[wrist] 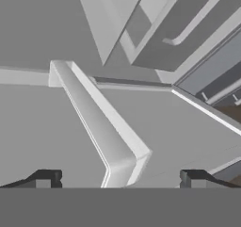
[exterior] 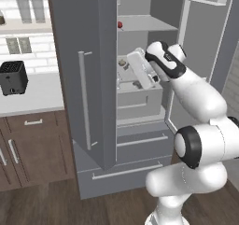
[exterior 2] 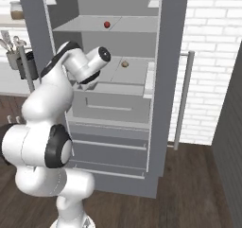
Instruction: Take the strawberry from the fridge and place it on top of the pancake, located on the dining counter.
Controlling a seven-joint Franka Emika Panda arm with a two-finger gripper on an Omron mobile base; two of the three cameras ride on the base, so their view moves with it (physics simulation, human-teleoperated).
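One strawberry (exterior 2: pixel 107 24), round with no readable long axis, sits on the fridge (exterior 2: pixel 168 80) upper shelf. At 7 o'clock from it, the hand (wrist: pixel 117 179) spreads wide, empty.

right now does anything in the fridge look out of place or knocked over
Nothing stands out. The fridge is open, the strawberry sits alone on an upper shelf and a small brownish lump on the shelf below, both resting flat. Nothing looks spilled or tipped. The tool is open and empty over a lower shelf.
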